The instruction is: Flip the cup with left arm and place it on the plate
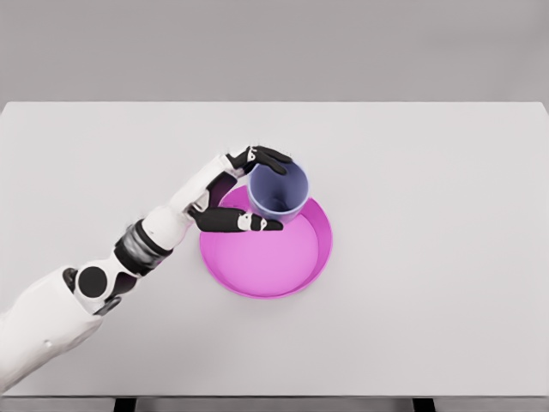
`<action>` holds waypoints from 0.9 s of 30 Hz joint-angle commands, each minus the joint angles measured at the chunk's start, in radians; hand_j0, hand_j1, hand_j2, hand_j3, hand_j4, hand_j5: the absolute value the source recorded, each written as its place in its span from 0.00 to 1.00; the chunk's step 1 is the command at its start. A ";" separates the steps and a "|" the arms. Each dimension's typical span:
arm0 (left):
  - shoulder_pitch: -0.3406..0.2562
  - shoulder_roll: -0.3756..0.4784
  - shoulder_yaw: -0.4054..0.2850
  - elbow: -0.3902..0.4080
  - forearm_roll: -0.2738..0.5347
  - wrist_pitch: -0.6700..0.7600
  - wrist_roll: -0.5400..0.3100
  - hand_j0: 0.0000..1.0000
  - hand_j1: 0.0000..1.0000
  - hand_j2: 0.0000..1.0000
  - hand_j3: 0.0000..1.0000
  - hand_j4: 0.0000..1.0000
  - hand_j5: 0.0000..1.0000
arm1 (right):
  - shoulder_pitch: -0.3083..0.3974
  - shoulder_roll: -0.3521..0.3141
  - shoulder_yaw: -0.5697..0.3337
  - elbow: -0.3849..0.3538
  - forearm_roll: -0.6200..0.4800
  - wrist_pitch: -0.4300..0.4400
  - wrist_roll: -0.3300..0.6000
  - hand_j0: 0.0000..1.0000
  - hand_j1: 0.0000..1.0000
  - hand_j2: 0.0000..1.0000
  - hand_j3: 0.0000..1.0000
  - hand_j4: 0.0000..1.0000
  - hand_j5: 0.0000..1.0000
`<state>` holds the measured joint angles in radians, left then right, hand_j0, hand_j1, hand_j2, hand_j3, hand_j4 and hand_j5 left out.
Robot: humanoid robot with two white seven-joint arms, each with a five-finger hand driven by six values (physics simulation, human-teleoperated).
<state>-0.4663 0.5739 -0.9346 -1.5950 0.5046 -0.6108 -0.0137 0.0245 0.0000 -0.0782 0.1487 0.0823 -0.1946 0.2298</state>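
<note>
1. One robot hand (249, 190), the left, is pinching the cup (278, 190), thumb and fingers around its wall.
2. Mouth up, the cup is hanging over the plate's (292, 275) far rim, mid-tabletop.
3. Placing seems underway; next, lowering centrally, then releasing.

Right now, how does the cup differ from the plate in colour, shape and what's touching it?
The cup is pale blue-violet; the plate is bright magenta. The cup is narrow and tall-walled, opening up, while the plate is wide and shallow. The left hand has fingers around the cup; the plate lies on the table ungrasped. Both are round and open-topped.
</note>
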 commanded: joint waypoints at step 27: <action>-0.003 0.242 0.105 -0.169 0.061 0.000 0.008 1.00 1.00 1.00 1.00 1.00 1.00 | 0.000 0.000 0.000 0.000 0.001 0.000 0.000 1.00 1.00 1.00 1.00 1.00 1.00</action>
<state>-0.4724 0.7708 -0.8636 -1.7472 0.5573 -0.6109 -0.0032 0.0245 0.0000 -0.0782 0.1487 0.0823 -0.1946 0.2298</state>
